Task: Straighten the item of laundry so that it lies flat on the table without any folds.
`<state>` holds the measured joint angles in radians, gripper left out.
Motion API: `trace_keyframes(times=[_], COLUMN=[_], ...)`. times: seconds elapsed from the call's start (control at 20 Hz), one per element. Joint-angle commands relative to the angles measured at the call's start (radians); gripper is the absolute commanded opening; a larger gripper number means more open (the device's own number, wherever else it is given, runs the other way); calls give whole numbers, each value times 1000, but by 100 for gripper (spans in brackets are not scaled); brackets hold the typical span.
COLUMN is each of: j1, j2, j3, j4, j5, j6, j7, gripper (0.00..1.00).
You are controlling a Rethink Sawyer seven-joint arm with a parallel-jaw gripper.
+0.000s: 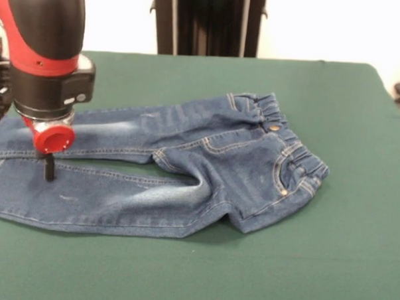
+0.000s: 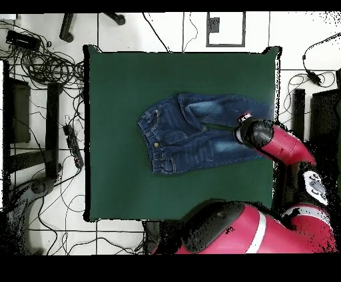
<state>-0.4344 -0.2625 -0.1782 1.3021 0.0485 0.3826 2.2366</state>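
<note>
The end effector (image 1: 50,168), grip state unclear, touches the jeans' (image 1: 186,169) leg, far from the waistband.

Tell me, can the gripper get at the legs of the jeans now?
Probably yes: the gripper hangs right over the jeans at the gap between the legs, and nothing lies in between.

Even, bright, diffuse light fills both views. The small blue denim jeans (image 1: 186,169) cast a soft, thin shadow on the dark green felt worktop (image 1: 355,250). No glare; focus slightly soft.
</note>
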Motion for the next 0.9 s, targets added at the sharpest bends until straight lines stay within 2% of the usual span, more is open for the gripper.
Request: trace_keyframes(times=[0.05, 0.6, 0.9], j1=[-216, -139, -130], j2=[-46, -43, -34], j3=[308, 274, 288], j4=[58, -89, -108], j5=[3, -46, -38], j6=[322, 414, 369], j7=[-267, -118, -99], gripper=[100, 100, 100])
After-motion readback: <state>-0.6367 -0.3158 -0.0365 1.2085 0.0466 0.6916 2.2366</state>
